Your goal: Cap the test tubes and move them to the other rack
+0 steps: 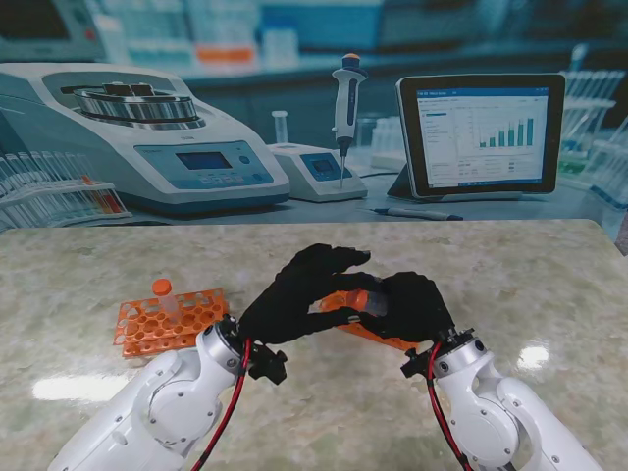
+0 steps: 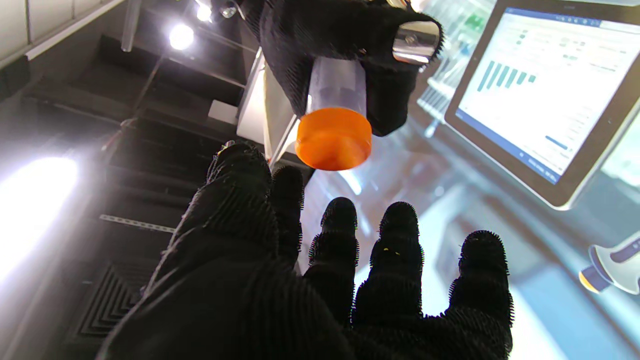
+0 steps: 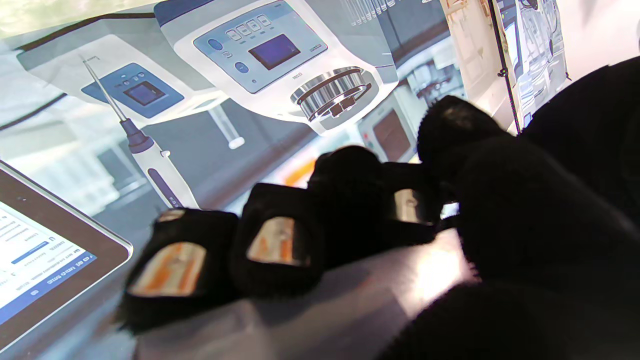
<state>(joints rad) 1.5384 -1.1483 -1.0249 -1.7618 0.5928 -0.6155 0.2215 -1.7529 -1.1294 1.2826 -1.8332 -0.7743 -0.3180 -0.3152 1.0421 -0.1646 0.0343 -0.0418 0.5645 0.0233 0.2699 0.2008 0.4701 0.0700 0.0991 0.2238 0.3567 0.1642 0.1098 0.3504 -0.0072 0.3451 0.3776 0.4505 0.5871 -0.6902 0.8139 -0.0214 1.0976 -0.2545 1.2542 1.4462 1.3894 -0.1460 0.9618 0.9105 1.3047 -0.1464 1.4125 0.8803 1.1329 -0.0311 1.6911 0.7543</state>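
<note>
Right hand point(image 1: 412, 306) grasping one capped tube point(image 2: 334, 117), left hand point(image 1: 294, 294) released, two orange racks point(image 1: 167, 324), one holding one tube point(image 1: 163, 297)

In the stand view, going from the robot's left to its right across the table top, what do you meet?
Orange rack holding one capped tube → left hand → orange-capped tube held by the right hand → right hand.

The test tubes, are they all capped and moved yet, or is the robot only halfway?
Not finished. One capped tube already stands in the orange rack on the left. The right robot hand holds another tube with its orange cap on, while the left robot hand is open beside it. That tube isn't racked yet.
</note>
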